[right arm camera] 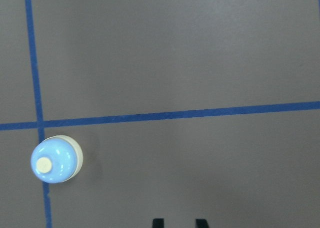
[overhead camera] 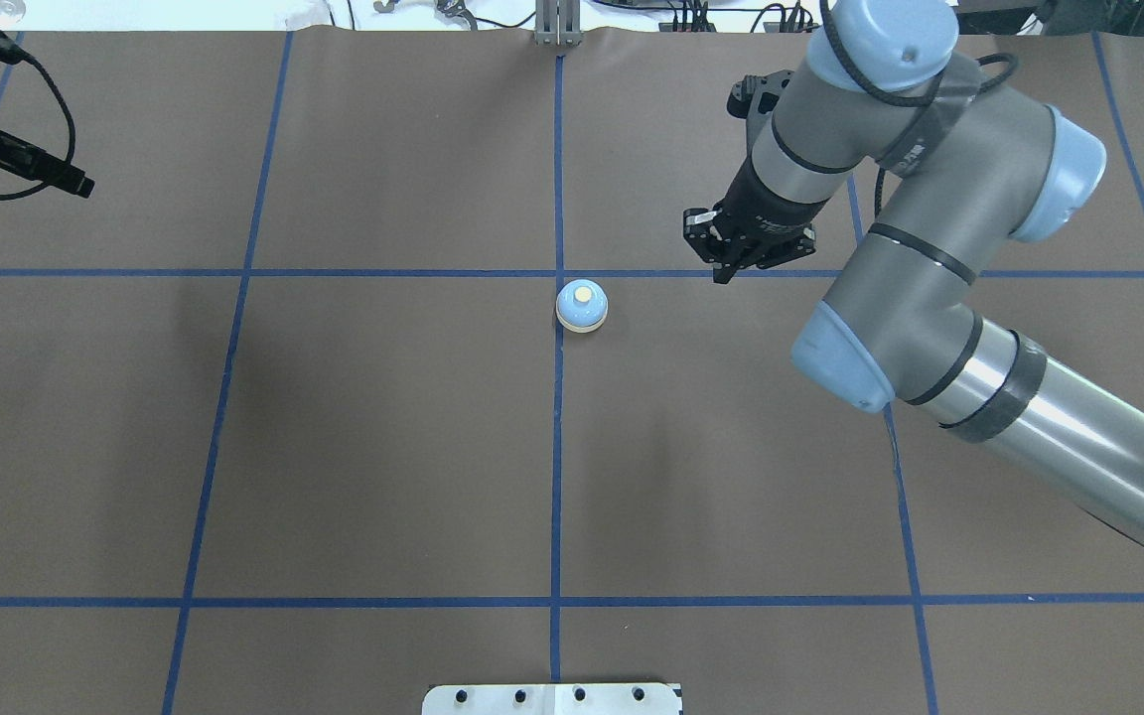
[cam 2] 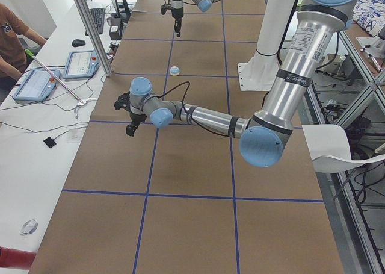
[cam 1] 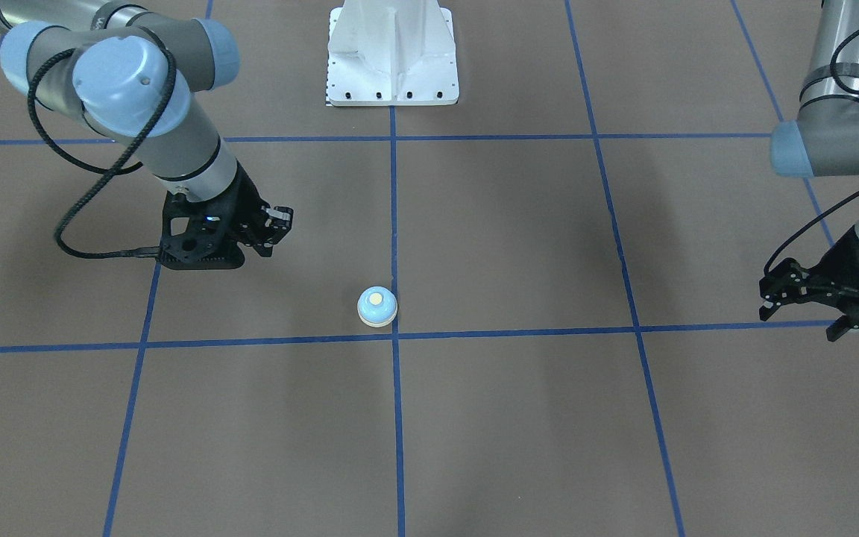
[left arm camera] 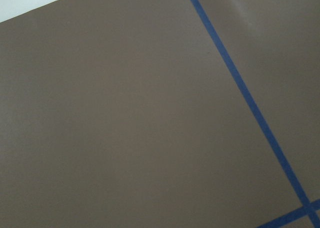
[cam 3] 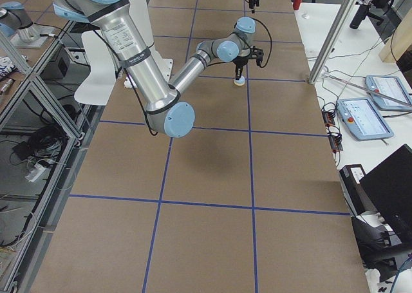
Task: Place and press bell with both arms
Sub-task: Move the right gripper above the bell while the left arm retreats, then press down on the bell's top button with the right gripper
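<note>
Two arms reach over the brown surface [overhead camera: 383, 447], which is marked into squares by blue tape lines [overhead camera: 555, 477]. The bell [overhead camera: 582, 305] stands upright on the surface near its middle, free of both arms. Its cream button faces up and its base sits just beside a crossing of two tape lines, its edge touching one of them. The right tool [overhead camera: 726, 260] hangs near the bell, off to one side and not above it. It is nearly closed and carries nothing: the right wrist view shows its two black fingertips [right arm camera: 158, 223] with a gap between them and the bell [right arm camera: 55, 159] lying clear of them. The left tool [cam 1: 795, 313] is well apart from the bell [cam 1: 377, 306], out toward the surface's edge, with its fingers spread and empty. The left wrist view shows only bare surface and tape. A white pedestal [cam 1: 392, 60] stands at the robot's side of the surface.
</note>
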Robot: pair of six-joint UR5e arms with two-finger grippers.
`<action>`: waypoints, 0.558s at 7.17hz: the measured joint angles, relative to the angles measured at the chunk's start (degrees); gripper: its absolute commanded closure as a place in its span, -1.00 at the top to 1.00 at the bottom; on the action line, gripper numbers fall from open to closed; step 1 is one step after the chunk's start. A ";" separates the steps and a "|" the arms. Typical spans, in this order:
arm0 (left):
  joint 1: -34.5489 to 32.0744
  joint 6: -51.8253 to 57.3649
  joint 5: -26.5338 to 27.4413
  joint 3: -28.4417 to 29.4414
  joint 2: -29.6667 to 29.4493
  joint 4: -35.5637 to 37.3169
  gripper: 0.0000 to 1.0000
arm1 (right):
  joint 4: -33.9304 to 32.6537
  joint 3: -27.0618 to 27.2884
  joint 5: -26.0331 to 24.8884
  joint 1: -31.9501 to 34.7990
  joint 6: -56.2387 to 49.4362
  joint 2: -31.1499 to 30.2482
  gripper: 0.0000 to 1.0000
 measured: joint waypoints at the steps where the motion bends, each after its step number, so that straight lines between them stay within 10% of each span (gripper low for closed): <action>1: -1.07 1.85 -0.29 -0.96 2.08 0.04 1.00 | 0.01 -4.60 -0.02 -1.13 0.16 3.92 -1.00; 4: -3.47 7.03 -0.68 -1.87 6.06 0.06 1.00 | 0.07 -18.89 -1.84 -4.55 0.30 15.88 -1.00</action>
